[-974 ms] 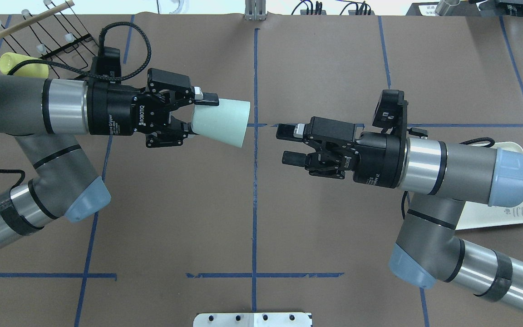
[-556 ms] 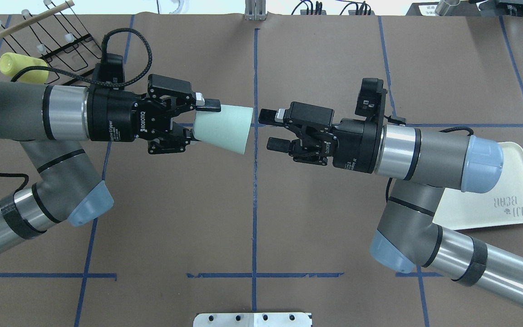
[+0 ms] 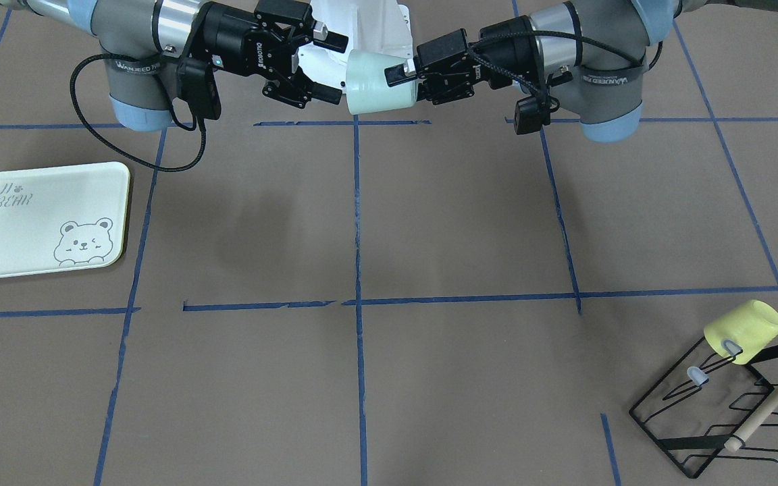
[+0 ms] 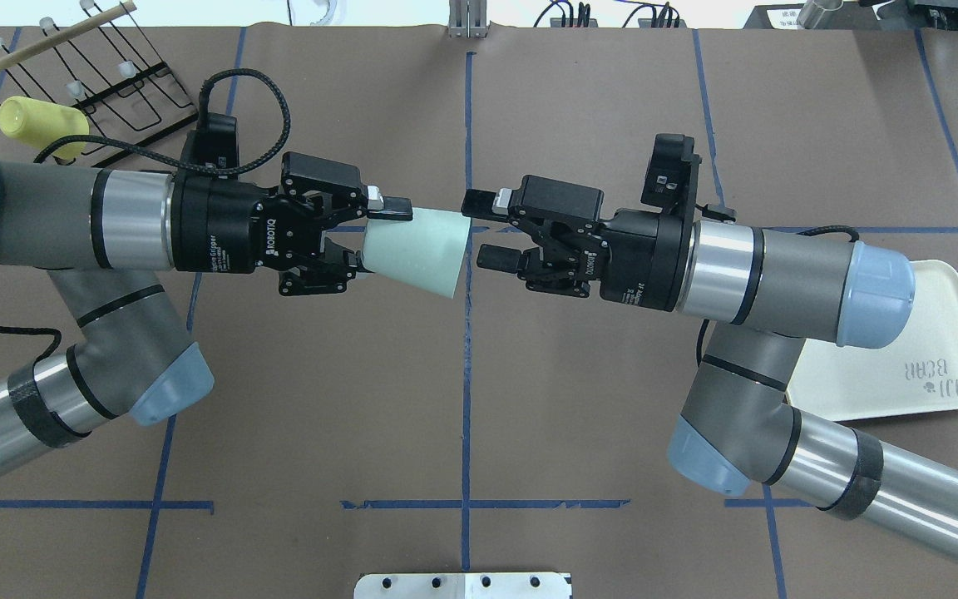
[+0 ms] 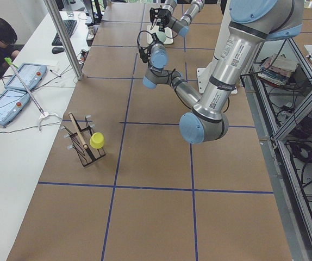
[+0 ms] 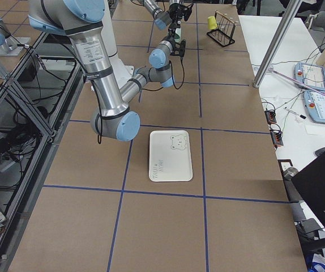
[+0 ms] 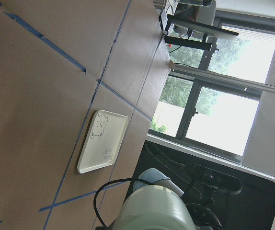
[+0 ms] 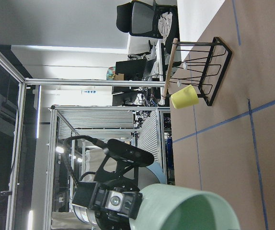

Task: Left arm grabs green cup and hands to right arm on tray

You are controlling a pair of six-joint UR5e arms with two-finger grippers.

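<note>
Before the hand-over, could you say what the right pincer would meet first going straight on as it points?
Probably the green cup, held sideways by the left pincer, wide end facing the open right pincer.

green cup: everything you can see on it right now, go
The green cup is a small pale mint tumbler: plain, matte, slightly tapered, with no handle visible. It is held sideways in the air above the table. Its narrow base end is clamped in the left gripper. Its wide mouth points at the right gripper, which is open right at the rim; whether it touches cannot be told. The right wrist view looks into the mouth, and the part of the inside that shows looks empty.
</note>
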